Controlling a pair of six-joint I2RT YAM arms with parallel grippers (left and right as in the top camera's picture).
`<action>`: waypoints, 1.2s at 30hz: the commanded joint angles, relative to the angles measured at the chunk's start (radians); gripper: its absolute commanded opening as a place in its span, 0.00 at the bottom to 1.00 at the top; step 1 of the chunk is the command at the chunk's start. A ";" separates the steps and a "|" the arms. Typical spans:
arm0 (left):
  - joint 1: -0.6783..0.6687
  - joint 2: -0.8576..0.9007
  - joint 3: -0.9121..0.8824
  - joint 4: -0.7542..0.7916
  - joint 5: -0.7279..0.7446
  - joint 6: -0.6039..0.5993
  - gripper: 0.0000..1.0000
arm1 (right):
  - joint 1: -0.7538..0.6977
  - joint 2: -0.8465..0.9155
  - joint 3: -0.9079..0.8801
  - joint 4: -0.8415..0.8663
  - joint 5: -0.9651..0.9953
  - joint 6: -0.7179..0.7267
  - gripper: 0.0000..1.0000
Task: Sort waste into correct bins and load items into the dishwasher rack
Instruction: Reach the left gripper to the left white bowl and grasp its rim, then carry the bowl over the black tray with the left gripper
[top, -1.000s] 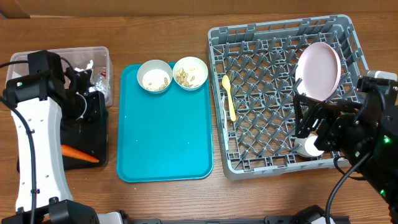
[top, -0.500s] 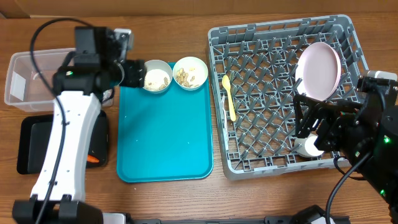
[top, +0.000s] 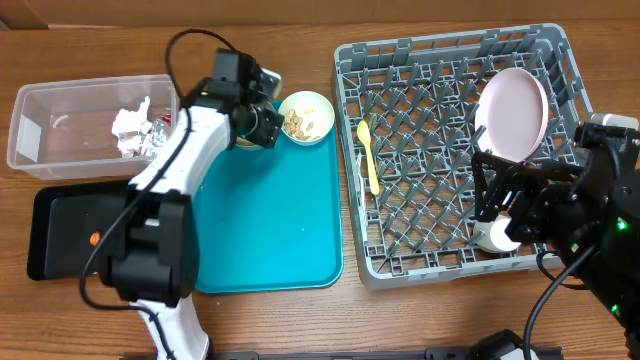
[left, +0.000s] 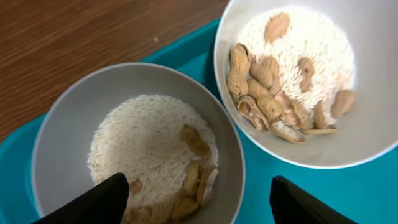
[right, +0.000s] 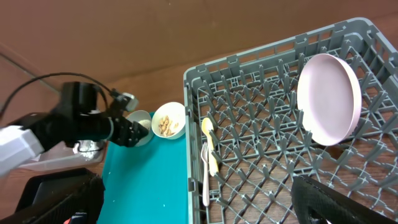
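The right tool (top: 500, 200) hung spread over the near right corner of the grey rack (top: 440, 240), where a pale-yellow spoon (top: 369, 158) lay and a pink plate (top: 512, 114) stood on edge farther back. On the teal tray's (top: 270, 230) far end, the left tool (left: 199, 190) was spread astride one white bowl's (left: 68, 124) rim, its twin bowl (left: 373, 143) just beside, both holding rice and peanuts

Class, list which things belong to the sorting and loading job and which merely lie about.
Job: grey plastic rack, pale-pink round plate, pale-yellow spoon, white fork, two small white bowls, clear plastic tub, black rectangular tray.
Lying about: flat teal tray.
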 joint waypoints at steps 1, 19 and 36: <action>-0.011 0.025 0.014 0.023 -0.044 0.124 0.74 | -0.001 -0.008 0.007 0.004 0.014 0.001 1.00; -0.011 0.047 0.011 -0.031 -0.023 0.169 0.53 | -0.001 -0.008 0.007 0.004 0.014 0.002 1.00; -0.010 0.047 -0.072 0.009 -0.002 0.183 0.42 | -0.001 -0.008 0.007 0.004 0.014 0.002 1.00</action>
